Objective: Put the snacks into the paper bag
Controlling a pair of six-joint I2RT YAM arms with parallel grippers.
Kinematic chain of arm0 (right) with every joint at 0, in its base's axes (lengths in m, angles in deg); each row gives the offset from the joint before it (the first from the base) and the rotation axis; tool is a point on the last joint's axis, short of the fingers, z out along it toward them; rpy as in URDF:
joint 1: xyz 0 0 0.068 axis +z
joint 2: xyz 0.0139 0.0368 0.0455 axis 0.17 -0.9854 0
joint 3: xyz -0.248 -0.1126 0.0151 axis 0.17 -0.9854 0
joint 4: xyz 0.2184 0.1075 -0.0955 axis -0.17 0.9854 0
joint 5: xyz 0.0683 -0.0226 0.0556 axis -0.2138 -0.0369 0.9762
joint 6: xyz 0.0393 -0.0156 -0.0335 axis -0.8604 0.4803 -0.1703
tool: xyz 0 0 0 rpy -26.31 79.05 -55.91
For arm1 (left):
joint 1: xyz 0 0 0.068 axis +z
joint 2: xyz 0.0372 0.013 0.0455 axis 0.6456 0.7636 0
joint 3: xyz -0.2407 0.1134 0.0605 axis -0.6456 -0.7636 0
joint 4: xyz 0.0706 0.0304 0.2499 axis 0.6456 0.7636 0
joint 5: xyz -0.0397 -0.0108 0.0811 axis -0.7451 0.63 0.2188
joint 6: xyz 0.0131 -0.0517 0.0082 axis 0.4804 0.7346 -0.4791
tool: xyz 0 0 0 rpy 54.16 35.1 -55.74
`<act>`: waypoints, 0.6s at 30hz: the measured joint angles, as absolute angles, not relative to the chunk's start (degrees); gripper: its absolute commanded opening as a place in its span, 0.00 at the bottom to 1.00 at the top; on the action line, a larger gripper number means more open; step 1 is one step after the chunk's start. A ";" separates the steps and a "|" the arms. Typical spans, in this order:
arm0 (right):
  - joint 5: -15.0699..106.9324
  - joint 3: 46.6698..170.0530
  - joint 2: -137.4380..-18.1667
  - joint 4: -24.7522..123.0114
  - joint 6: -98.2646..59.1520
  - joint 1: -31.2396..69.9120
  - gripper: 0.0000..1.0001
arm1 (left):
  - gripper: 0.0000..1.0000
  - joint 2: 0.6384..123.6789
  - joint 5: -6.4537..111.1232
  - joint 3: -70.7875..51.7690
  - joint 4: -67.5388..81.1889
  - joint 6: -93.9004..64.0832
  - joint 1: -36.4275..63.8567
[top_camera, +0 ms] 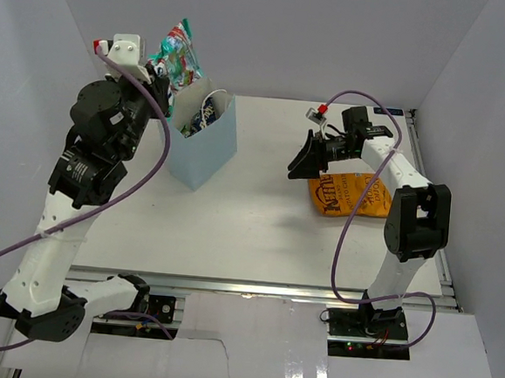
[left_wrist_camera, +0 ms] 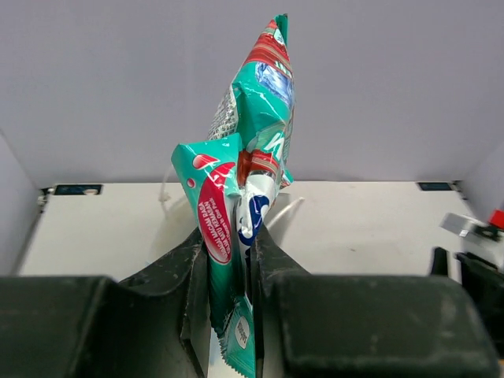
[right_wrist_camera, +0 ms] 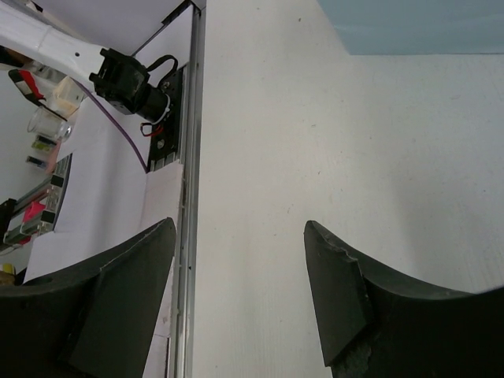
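Since the teal bag (top_camera: 177, 56) is pinched by one end in the left gripper (left_wrist_camera: 230, 264), its jaws closed tight on the foil, high up and just off the back-left rim of the paper bag (top_camera: 210, 151), we judge the step in hand to be the drop. To do it well, we would carry the packet further over the paper bag's mouth, toward its middle. We would then lower it until its free end passes the rim, and only then part the jaws. Released where it is, it could catch the rim or a handle and fall outside. Other packets (top_camera: 202, 115) show inside the mouth, so we expect it to settle on them. The paper bag looks light, and a knock from the wrist could tip it. Well to the paper bag's right, the orange bag (top_camera: 350, 197) lies flat on the table (top_camera: 258, 233). The right gripper (top_camera: 305, 162) is at the side of it that faces the paper bag, jaws wide apart and empty.
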State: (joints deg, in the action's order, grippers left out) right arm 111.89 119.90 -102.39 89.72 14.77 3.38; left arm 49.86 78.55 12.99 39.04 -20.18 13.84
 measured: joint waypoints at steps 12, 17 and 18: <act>111.81 117.08 -101.43 91.89 16.60 1.02 0.72 | 0.01 66.30 80.89 14.04 36.89 -31.09 20.05; 111.94 116.19 -101.19 92.00 17.08 -0.18 0.72 | 0.01 70.83 78.62 14.70 37.55 -33.21 23.59; 111.96 116.12 -101.19 92.04 17.19 -0.42 0.72 | 0.01 71.44 78.14 14.70 37.73 -33.67 23.83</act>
